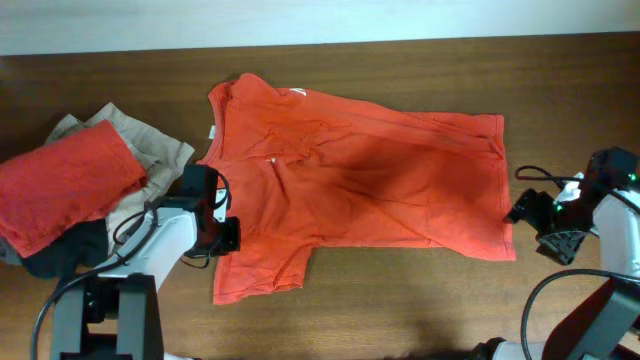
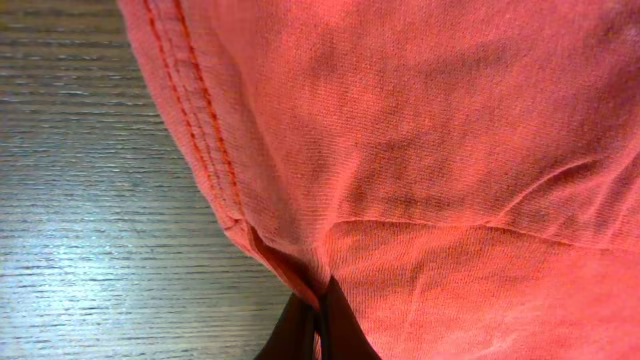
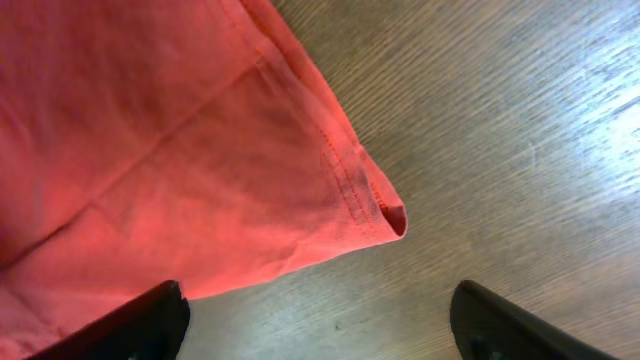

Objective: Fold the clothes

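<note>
Shirt: I see the orange-red T-shirt [image 1: 370, 180] spread flat across the middle of the overhead frame on the wooden table [image 1: 400, 60]. Its collar is toward the left and its hem toward the right.
Side heap: At the far left of the overhead frame a red shirt [image 1: 65, 185] sits bunched on a beige garment [image 1: 150, 150] and something dark. It is apart from the shirt I am working on.
Left gripper: The left gripper [image 2: 320, 312] is pinched tight on the cloth. At the bottom centre of its wrist view the fabric gathers into a small pleat between the fingers, just beside the stitched edge [image 2: 200, 130]. Overhead, that puts it at the shirt's lower-left side, near the lower sleeve.
Right gripper: The right gripper [image 3: 318, 300] stands wide apart and holds nothing. The hem corner [image 3: 385, 215] lies on the table, just above the gap between its fingers and untouched.
Step in hand: I judge this to be taking hold for the first fold, with one end gripped and the other not yet.
Next move: I need the right arm to come forward and down so the hem corner sits between its fingers, then close on it. It should take both layers if they lie together.
Caution: Lifting the left side alone would likely drag and wrinkle the body, so I would wait for both grips.
</note>
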Tool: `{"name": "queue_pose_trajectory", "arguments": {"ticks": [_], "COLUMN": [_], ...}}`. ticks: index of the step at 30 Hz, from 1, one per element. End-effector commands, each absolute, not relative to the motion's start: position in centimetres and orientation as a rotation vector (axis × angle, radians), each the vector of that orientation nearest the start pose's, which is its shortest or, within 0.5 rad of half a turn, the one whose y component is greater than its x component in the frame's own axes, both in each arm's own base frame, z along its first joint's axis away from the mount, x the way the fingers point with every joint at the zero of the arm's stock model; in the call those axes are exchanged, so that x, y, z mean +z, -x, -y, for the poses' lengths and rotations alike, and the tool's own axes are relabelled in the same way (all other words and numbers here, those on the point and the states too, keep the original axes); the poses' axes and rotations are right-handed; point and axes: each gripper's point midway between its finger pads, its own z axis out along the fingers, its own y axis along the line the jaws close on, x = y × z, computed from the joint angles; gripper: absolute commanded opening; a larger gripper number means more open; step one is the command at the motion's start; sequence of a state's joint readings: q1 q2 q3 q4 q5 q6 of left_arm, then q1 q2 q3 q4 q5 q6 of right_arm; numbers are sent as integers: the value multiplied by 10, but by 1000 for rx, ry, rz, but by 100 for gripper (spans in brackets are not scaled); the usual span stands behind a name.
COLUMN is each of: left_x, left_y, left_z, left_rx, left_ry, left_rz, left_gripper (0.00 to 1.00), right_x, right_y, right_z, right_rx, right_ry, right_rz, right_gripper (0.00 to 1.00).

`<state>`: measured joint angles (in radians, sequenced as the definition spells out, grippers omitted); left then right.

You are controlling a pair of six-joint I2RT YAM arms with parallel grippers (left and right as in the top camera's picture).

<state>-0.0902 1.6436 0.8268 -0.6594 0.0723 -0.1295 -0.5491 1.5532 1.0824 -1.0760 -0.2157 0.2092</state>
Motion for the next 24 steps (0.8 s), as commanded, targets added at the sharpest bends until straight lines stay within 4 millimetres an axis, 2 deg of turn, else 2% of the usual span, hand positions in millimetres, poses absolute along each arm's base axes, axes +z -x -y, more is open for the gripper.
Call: {"name": "queue_pose_trajectory", "arguments": {"ticks": [1,4,6,7,9,12,16,21,23,24], "left_x": [-22,-20,-19,-19,-19,-19,-19,-19,-19,-19], "left_y": [-251,-252,-251,-250,-249,-248,-248,-249,-248,-248], "left_z": [46,46,46,46,46,46,46,46,46,46], "left_rx": [-202,-200,-200,-199,-199,-198,-198,-198,-198,-198], "left_ry": [76,80,81,81,82,82,82,81,82,82], "left_rz": [-3151,-3155,-3161,-3164,-3169,-3172,-3172,-3171,-3172,-3172], "left_gripper": [0,0,0,0,0,0,0,0,0,0], "right_x": [76,70,63,60,54,46,35,21,14,11], "right_y": [-247,-242,-235,-232,-225,-217,-211,-213,-214,-214], "right_z": [98,91,84,81,72,59,49,50,50,50], "right_rx": [395,404,417,422,461,530,562,550,542,540], "right_ry": [-1086,-1080,-1081,-1081,-1084,-1059,-1076,-1176,-1209,-1217], "right_rz": [-2865,-2891,-2924,-2936,-2959,-2990,-2999,-2937,-2911,-2903], "right_gripper": [73,71,76,79,93,99,99,99,92,82]}}
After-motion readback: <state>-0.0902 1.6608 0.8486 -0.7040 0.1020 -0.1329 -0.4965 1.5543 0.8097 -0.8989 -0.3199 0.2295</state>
